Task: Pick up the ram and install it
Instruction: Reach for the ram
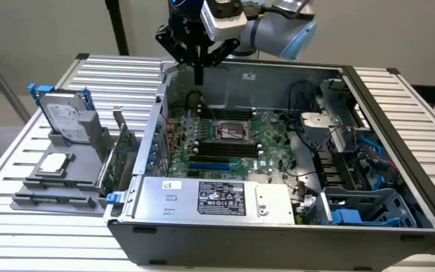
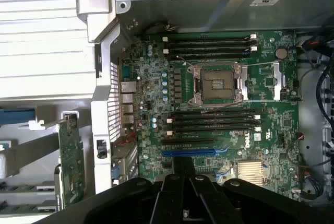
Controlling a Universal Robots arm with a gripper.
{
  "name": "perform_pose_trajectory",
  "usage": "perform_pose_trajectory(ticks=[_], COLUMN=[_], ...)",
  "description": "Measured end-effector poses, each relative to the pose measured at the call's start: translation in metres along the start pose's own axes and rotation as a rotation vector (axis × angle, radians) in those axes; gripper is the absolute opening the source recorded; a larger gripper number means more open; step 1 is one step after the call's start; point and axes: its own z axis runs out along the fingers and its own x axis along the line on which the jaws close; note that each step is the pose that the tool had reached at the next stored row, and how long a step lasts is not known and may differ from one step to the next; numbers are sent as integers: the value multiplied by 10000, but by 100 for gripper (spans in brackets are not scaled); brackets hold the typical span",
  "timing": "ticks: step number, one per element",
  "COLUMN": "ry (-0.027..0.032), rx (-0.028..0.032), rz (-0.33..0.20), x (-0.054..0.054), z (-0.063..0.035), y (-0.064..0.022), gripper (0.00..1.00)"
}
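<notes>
Slatted table (image 1: 21,232); claw (image 1: 199,63) shut and empty.

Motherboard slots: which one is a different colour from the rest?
The single blue slot, lying alongside the bank of black memory slots; every other long slot is black.

computer case (image 1: 278,232) stands on slatted table (image 1: 51,238). motherboard (image 1: 233,141) lies in the case, power supply (image 1: 210,195) before it. holder (image 1: 59,187) with hard drive (image 1: 63,116) stands at the exterior view's left, expansion card (image 1: 119,156) between holder and case. gripper (image 1: 199,63) hangs over the motherboard.
</notes>
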Motion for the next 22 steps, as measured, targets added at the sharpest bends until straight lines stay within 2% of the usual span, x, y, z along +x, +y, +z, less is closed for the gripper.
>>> perform_pose_trajectory(ticks=[14, 16, 22], ry=[1, 0, 0], rx=[2, 0, 0], rz=[1, 1, 1], x=[4, 48, 291], z=[-2, -4, -15], y=[-7, -50, -197], gripper=[11, 11, 11])
